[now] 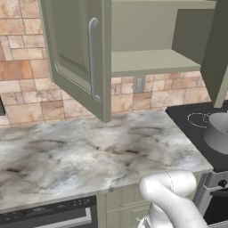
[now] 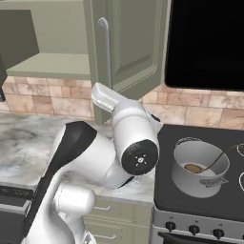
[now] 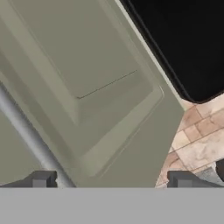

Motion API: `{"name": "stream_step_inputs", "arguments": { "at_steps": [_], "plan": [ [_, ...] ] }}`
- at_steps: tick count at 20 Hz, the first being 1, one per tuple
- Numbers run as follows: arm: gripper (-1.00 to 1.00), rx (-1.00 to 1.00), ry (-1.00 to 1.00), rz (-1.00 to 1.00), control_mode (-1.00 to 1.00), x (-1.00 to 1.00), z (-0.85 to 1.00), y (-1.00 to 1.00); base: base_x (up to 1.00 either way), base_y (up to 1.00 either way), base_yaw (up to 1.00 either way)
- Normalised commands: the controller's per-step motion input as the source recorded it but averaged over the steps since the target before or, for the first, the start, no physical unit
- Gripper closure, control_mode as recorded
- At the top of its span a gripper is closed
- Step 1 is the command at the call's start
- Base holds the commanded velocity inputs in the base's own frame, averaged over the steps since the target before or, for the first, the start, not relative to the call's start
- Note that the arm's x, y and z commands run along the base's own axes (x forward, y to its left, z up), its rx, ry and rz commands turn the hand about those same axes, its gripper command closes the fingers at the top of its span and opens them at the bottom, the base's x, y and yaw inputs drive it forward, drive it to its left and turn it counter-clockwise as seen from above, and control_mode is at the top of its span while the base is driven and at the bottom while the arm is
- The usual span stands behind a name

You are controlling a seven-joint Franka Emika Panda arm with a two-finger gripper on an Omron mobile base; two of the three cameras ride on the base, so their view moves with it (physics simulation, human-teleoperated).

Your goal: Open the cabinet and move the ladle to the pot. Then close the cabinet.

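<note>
Both doors of the cabinet [image 1: 147, 62] are standing swung open, showing a bare green shelf inside. The left door [image 1: 78, 53] is hanging out over the marble counter [image 1: 89, 147], its silver bar handle [image 1: 92, 60] facing the room. The right door [image 2: 133, 43] is angling out beside the black hood [image 2: 207, 43].

The gripper [image 3: 111, 179] is hovering close against the right door's raised panel, jaws spread wide and pinching nothing. The right door's bar handle [image 3: 30, 140] is running diagonally between the two fingertips [image 3: 41, 179], though I cannot tell whether either is touching it.

The pot [image 2: 200, 169] is sitting on the black stovetop [image 2: 167, 190], just right of the arm's elbow. The ladle [image 2: 209, 164] is lying in the pot, bowl resting on the pale bottom, thin curved handle leaning up over the right rim.
</note>
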Motion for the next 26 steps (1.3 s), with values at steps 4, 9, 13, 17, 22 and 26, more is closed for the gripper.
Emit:
{"name": "stream_step_inputs", "arguments": {
  "at_steps": [4,9,13,17,22,26],
  "plan": [
    [-1.0,0.29,0.0,0.17,-1.0,0.69,0.0,0.0,0.0,0.0,0.0],
    [-1.0,0.24,0.0,0.16,-1.0,0.57,0.0,0.17,0.0,0.0,0.0],
    [-1.0,0.21,0.0,0.15,-1.0,0.64,0.0,0.44,0.0,0.0,0.0],
    [-1.0,0.17,0.0,0.12,-1.0,0.82,0.0,0.61,0.0,0.0,0.0],
    [-1.0,0.15,0.0,0.1,-1.0,0.93,0.0,0.6,0.0,0.0,0.0],
    [-1.0,0.14,0.0,0.09,-1.0,0.95,0.0,0.4,0.0,0.0,0.0]
  ]
}}
